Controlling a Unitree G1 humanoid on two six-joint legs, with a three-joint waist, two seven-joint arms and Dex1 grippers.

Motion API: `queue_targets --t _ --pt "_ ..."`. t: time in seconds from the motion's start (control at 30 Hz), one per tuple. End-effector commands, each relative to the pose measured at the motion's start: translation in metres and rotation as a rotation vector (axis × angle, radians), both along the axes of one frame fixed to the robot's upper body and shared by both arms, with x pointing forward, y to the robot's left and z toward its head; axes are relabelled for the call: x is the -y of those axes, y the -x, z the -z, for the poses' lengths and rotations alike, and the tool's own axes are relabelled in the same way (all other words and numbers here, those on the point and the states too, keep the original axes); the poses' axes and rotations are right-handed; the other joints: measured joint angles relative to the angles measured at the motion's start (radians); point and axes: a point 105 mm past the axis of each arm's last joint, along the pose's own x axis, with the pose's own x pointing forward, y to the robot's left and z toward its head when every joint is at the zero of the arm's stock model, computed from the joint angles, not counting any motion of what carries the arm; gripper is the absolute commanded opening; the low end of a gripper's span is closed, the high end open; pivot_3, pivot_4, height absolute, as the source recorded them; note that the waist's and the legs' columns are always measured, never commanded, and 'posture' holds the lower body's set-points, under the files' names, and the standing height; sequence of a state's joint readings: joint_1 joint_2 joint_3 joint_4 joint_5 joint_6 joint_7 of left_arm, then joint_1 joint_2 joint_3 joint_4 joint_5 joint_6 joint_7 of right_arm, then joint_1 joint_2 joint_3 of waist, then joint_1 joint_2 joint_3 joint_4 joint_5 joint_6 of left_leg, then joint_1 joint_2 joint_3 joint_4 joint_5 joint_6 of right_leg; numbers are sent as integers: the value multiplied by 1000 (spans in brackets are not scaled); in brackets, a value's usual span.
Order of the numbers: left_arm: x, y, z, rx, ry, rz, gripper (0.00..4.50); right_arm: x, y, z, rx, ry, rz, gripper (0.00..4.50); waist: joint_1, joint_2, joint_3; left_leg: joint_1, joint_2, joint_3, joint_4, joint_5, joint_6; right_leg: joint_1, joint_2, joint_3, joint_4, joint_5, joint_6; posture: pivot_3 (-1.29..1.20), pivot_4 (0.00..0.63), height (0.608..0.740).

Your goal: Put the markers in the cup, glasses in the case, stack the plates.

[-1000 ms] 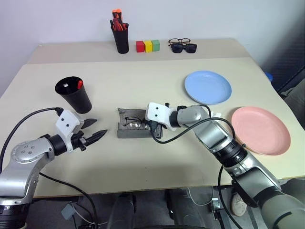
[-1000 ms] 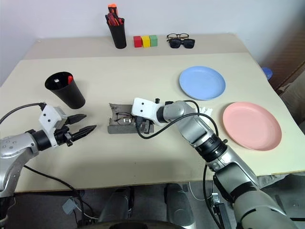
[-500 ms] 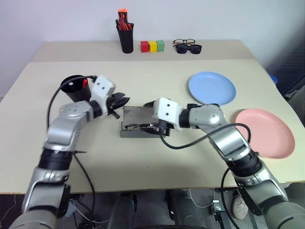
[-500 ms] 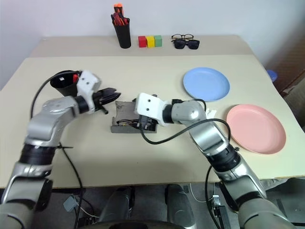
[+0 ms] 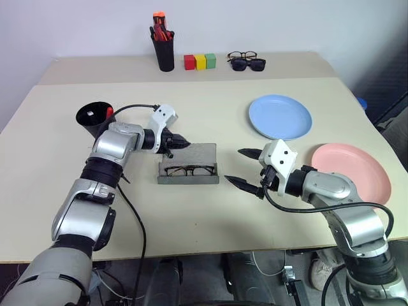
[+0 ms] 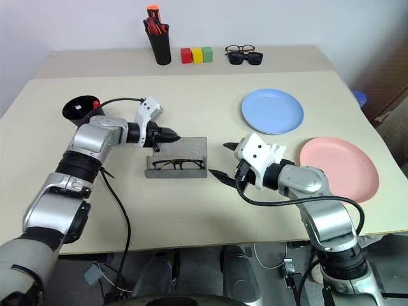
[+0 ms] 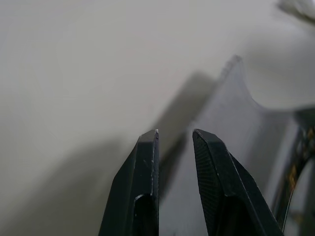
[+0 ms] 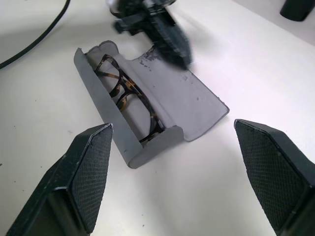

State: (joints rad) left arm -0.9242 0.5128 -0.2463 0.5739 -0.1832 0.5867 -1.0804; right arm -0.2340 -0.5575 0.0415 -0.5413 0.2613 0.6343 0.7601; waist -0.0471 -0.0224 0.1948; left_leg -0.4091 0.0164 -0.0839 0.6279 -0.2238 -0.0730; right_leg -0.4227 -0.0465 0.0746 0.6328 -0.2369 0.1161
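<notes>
Grey case lies open with the glasses inside. The right gripper has let go, backed away, fingers wide apart. The left gripper, fingers nearly together, has reached the lid, probably to shut it.

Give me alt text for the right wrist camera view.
An open grey glasses case lies on the pale table with spectacles inside. The right tool stands wide open before it, while the left tool sits at the lid's far edge.
</notes>
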Motion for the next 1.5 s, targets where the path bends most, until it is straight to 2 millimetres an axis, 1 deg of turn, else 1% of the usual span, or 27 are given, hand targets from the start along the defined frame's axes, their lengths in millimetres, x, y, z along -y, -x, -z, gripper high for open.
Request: queue_targets --t 0.03,0.17,0.23,0.37,0.43,0.47,0.53,0.7,0.8,0.93,1.0,1.1,1.17,1.3,1.4,1.5 --pt "-2 10 -7 16 -12 72 1069 -2 3 -12 50 -30 6 4007 2 0 0 0 0 0 0 0 0 0 0 0 0 0 0 0 150 740" --pt "-4 23 -16 45 17 104 1069 -3 0 -8 44 -29 11 4007 3 0 0 0 0 0 0 0 0 0 0 0 0 0 0 0 150 740" --pt "-9 20 -21 78 26 54 1069 -3 -4 -7 43 -30 11 4007 4 0 0 0 0 0 0 0 0 0 0 0 0 0 0 0 150 740" --pt "-16 2 -27 134 72 -86 1069 -5 -7 -5 43 -25 -9 4007 5 0 0 0 0 0 1 0 0 0 0 0 0 0 1 0 150 740" --pt "-22 -12 -30 152 77 -197 1069 -7 -8 -5 44 -25 -20 4007 6 0 0 0 0 0 1 0 0 0 0 0 0 0 1 0 150 740" --pt "-25 -17 -28 152 63 -238 1069 -8 -8 -6 46 -24 -25 4007 5 0 0 0 0 0 2 0 0 0 0 0 0 0 1 0 150 740" --pt "-30 -21 -23 161 19 -256 1069 -9 -8 -6 47 -25 -33 4007 4 0 0 0 0 0 1 0 0 0 0 0 0 0 1 0 150 740" --pt "-34 -16 1 119 -92 -204 1069 -9 -6 -10 51 -35 -40 4007 3 0 0 0 0 0 0 0 0 0 0 0 0 0 1 0 150 740" --pt "-30 -8 8 87 -106 -129 1069 -8 -4 -11 51 -38 -40 4007 4 0 0 0 0 0 1 0 0 0 0 0 0 0 1 0 150 740" --pt "-23 5 8 41 -85 -24 1069 -8 -3 -12 51 -49 -35 4007 4 0 0 0 0 0 1 0 0 0 0 0 0 0 1 0 150 740" --pt "-22 9 6 29 -66 8 1069 -8 -3 -12 51 -50 -34 4007 3 0 0 0 0 0 1 0 0 0 0 0 0 0 1 0 150 740" --pt "-19 24 -2 9 -6 95 1069 -7 -3 -12 51 -51 -28 4007 2 0 0 0 0 0 1 0 0 0 0 0 0 0 1 0 150 740" --pt "-18 30 -5 4 18 125 1069 -7 -2 -12 51 -51 -27 4007 3 0 0 0 0 0 1 0 0 0 0 0 0 0 1 0 150 740" --pt "-13 52 -12 -21 67 217 1069 -7 -3 -12 51 -51 -27 4007 3 0 0 0 0 0 1 0 0 0 0 0 0 0 1 0 150 740" --pt "-10 70 -11 -33 68 281 1069 -8 -5 -12 54 -51 -25 4007 2 0 0 0 0 0 1 0 0 0 0 0 0 -1 1 0 150 740" --pt "-9 86 -4 -41 37 331 1069 -4 -12 -15 54 -58 4 4007 2 0 0 0 0 0 1 0 0 0 0 0 1 -1 0 0 150 740"
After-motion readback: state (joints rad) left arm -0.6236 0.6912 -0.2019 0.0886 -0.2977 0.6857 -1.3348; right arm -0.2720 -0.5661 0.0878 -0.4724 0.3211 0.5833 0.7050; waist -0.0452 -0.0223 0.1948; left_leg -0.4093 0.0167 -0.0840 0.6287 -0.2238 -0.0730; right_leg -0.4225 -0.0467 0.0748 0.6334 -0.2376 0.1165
